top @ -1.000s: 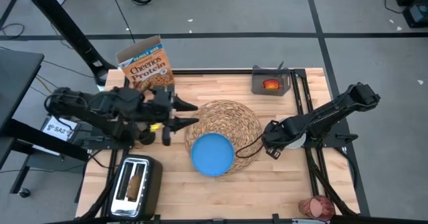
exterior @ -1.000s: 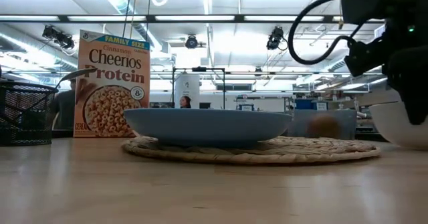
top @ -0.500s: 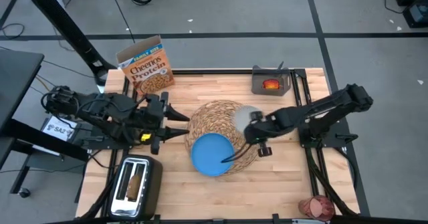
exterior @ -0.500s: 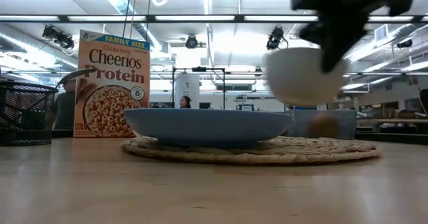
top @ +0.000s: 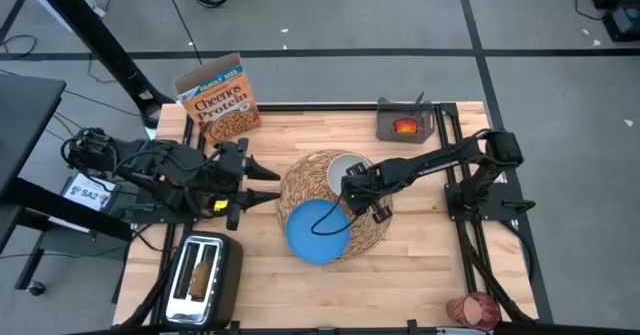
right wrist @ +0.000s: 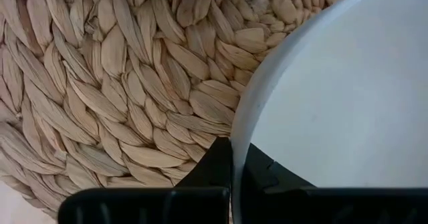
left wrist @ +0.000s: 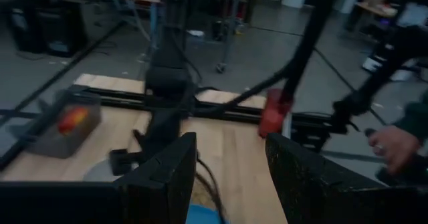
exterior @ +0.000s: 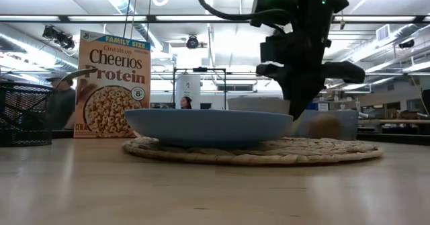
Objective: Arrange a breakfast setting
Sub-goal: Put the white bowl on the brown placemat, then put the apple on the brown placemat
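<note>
Toaster point(top: 203, 275) at the table's near left corner with a toast slice point(top: 203, 272) in its slot; cereal box point(top: 218, 100) upright at the far left; left gripper point(top: 268, 183) hanging just left of the placemat point(top: 365, 190), fingers apart and empty. Round woven placemat at centre, bearing the blue plate point(top: 318, 230) on its near side and the white bowl point(top: 345, 173) on its far side — the right gripper point(top: 354, 189) pinched shut on the bowl's rim, bowl low over the weave. Grey tray point(top: 404, 123) with a red apple point(top: 404, 127) at the far right; pink glass point(top: 473, 309) at the near right edge.
</note>
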